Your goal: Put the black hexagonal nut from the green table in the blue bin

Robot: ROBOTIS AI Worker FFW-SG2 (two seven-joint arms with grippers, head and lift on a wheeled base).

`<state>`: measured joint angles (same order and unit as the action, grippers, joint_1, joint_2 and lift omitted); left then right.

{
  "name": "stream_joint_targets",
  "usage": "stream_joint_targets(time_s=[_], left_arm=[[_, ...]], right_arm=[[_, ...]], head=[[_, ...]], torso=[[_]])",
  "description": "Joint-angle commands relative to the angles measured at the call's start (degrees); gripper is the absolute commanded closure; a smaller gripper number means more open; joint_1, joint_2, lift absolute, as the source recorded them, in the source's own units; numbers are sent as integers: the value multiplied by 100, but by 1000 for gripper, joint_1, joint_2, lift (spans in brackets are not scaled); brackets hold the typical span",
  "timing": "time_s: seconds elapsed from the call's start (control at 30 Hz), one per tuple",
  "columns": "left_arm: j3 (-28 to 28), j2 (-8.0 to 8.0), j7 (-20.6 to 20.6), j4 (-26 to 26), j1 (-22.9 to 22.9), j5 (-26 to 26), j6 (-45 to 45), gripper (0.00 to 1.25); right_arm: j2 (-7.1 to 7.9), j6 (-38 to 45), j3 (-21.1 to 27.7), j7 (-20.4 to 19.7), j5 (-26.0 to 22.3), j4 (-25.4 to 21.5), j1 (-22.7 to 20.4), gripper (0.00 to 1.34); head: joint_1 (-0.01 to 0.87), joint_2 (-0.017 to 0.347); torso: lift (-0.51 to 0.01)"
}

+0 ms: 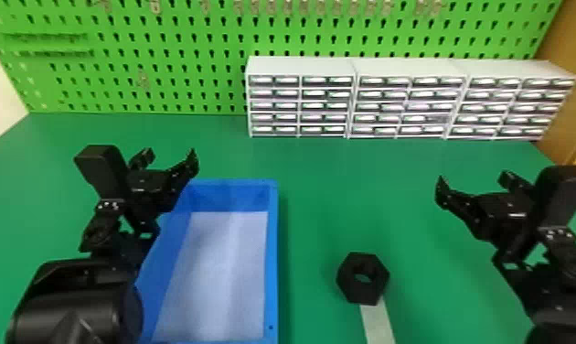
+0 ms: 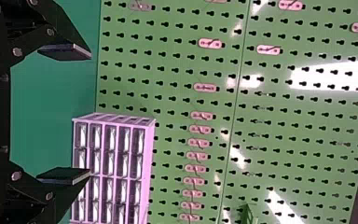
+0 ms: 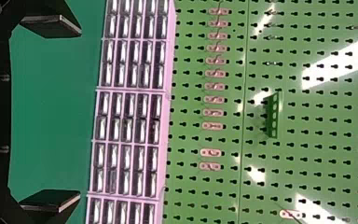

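Note:
The black hexagonal nut (image 1: 363, 278) lies on the green table (image 1: 319, 219), right of the blue bin (image 1: 273, 256), over the end of a pale strip. My left gripper (image 1: 170, 158) is above the bin's far left corner, and in the left wrist view the left gripper (image 2: 65, 114) stands open with nothing between its fingers. Over the table's right side, beyond and to the right of the nut, is my right gripper (image 1: 474, 180); the right wrist view has this right gripper (image 3: 51, 112) open too, holding nothing.
White drawer cabinets (image 1: 355, 98) line the table's back right, against a green pegboard (image 1: 163, 59). A pale strip (image 1: 377, 325) runs from the nut to the near edge of the head view. The bin has a light-coloured floor.

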<state>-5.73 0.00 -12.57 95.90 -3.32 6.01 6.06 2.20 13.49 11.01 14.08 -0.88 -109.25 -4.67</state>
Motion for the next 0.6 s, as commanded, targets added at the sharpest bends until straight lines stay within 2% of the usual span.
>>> stream_joint_targets(time_s=[0.0, 0.57], left_arm=[[2, -15, 0, -1, -10, -21, 0, 371], [2, -15, 0, -1, -2, -21, 0, 371]], right_arm=[[0, -4, -11, -1, 0, 0, 10, 85], [9, 31, -20, -1, -18, 0, 19, 85]], head=[[686, 51], [686, 51]], torso=[[-97], [-97]])
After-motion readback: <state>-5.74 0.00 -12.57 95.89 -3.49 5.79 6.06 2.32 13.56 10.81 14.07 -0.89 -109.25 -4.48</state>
